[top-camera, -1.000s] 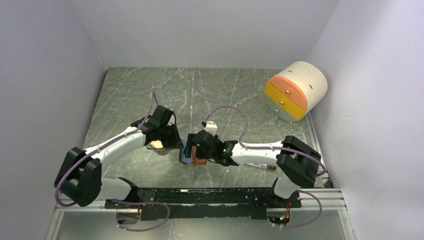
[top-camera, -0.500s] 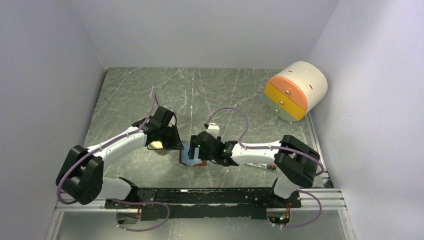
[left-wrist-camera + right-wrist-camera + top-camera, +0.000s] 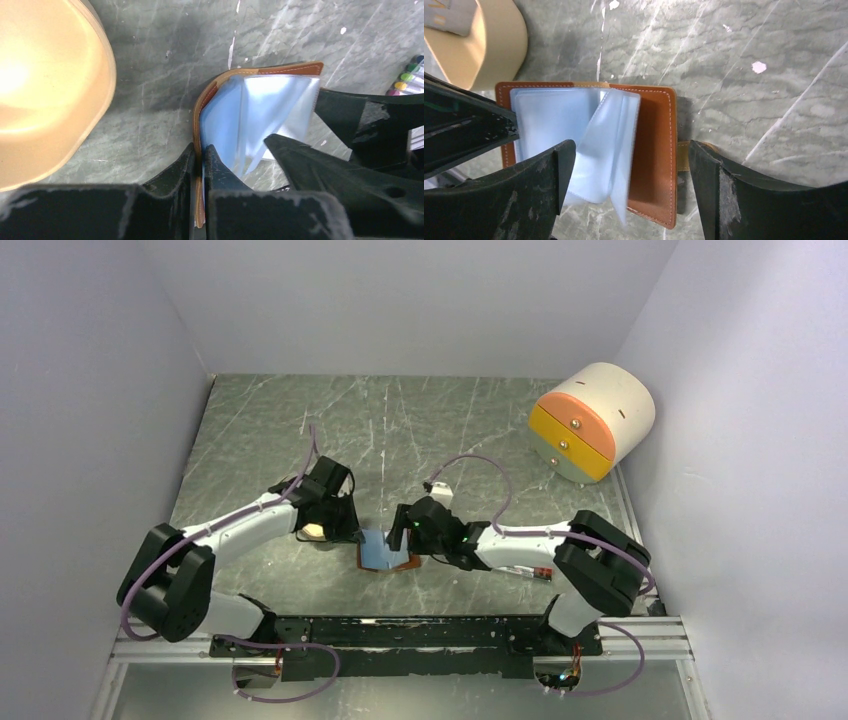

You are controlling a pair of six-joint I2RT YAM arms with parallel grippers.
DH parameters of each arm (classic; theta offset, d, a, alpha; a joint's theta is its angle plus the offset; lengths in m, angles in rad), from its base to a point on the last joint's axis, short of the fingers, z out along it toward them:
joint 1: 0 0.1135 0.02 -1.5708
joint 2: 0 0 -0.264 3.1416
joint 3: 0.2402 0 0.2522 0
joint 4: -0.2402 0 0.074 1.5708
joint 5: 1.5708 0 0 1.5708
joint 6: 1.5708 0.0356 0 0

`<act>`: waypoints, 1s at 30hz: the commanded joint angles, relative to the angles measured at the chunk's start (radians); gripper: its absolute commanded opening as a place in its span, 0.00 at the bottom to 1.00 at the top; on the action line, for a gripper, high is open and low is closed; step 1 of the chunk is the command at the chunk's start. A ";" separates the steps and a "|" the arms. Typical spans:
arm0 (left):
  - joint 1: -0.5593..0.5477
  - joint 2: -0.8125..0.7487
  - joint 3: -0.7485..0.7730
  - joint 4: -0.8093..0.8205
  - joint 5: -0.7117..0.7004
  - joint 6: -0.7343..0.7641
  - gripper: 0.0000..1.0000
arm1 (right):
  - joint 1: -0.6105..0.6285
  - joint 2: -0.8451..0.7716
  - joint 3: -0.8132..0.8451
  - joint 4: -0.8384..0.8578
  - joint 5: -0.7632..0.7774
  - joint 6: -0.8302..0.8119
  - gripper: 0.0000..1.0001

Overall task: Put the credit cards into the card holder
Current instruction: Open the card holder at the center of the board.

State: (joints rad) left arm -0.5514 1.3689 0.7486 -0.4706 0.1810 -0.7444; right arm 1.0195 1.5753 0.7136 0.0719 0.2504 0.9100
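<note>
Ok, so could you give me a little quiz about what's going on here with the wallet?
1. True or false: the wallet lies shut on the table.
2. Which pinch the wallet's brown cover: A the left fingers, B the right fingers, C neither?
3. Fill in: the right fingers stand ___ over the wallet.
Key: 1 false, it lies open, clear sleeves showing. 2 A. 3 open.

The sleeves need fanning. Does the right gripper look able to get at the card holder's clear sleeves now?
Probably yes: the right gripper hangs open, straddling the card holder, its clear sleeves uncovered, while the left gripper clamps the far cover.
</note>
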 commanded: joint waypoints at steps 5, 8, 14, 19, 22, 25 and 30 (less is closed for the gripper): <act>-0.006 0.038 -0.008 0.017 -0.005 0.026 0.09 | -0.069 0.003 -0.084 0.150 -0.152 -0.027 0.76; -0.006 0.040 -0.007 0.029 0.014 0.027 0.09 | -0.070 0.016 -0.072 0.136 -0.165 -0.029 0.71; -0.007 0.043 -0.018 0.044 0.026 0.022 0.09 | -0.071 0.028 -0.070 0.157 -0.209 -0.035 0.46; -0.007 0.039 -0.027 0.051 0.024 0.020 0.09 | -0.093 0.033 -0.104 0.231 -0.283 -0.002 0.50; -0.007 0.046 -0.032 0.052 0.020 0.025 0.09 | -0.106 0.029 -0.130 0.281 -0.311 0.008 0.51; -0.007 0.054 -0.037 0.060 0.024 0.027 0.09 | -0.131 0.033 -0.150 0.311 -0.334 0.026 0.49; -0.007 0.039 -0.037 0.075 0.048 0.026 0.09 | -0.152 0.044 -0.120 0.284 -0.341 0.028 0.56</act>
State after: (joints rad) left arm -0.5514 1.4086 0.7223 -0.4286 0.1822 -0.7288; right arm 0.8787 1.5951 0.5777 0.3637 -0.0639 0.9268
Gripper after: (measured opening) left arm 0.108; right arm 0.539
